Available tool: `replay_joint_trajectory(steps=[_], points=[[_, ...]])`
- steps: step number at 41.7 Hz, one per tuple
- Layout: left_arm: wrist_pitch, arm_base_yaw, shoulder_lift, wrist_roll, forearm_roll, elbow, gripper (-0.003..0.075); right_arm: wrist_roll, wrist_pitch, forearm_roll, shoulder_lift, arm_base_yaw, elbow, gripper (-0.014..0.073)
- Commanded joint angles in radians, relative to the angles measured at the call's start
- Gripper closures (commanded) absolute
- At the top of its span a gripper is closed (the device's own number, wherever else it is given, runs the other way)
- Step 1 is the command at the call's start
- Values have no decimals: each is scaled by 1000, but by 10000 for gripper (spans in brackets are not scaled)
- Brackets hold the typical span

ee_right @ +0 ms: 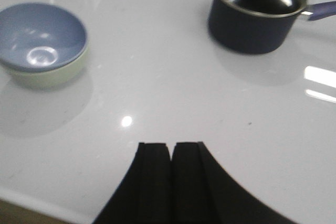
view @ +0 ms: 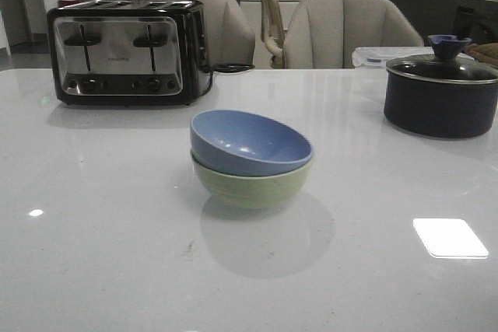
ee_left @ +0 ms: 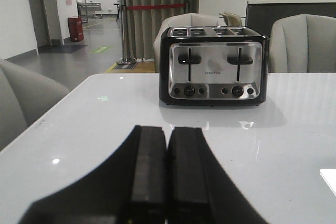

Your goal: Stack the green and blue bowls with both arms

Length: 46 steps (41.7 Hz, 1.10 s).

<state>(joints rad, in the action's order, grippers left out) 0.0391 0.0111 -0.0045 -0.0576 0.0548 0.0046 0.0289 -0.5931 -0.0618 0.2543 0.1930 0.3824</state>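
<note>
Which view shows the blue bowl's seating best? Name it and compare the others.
Front view: the blue bowl sits nested in the green bowl, tilted, both rims seen from the side. The right wrist view looks down into it, with little of the green bowl showing. The left wrist view shows only the toaster.

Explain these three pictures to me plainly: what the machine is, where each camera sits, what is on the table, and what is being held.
This is a two-armed robot at a glossy white table. One picture looks forward over the table; the other two come from cameras on each wrist. The black shape low in the left wrist picture is the left hand; the right hand shows likewise. Both are shut and hold nothing. On the table, a dusty blue matte bowl sits tilted inside a pale green matte bowl. Behind stand a black-and-steel four-slot toaster and a dark lidded pot.
</note>
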Motion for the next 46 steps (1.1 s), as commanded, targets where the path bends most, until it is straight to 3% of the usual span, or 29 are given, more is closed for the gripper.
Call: replay_joint_trajectory(steps=[1, 9, 20, 46], points=[[-90, -1, -20, 1, 7, 20, 618, -8, 240, -14, -102, -82, -94, 559], [-90, -1, -20, 1, 7, 20, 618, -8, 406, -12, -247, -137, -279, 559], [-90, -1, -20, 1, 7, 20, 618, -7, 593, 30, -286, -137, -410, 559], [-90, -1, -20, 1, 7, 20, 618, -7, 651, 34, -286, -179, -409, 559]])
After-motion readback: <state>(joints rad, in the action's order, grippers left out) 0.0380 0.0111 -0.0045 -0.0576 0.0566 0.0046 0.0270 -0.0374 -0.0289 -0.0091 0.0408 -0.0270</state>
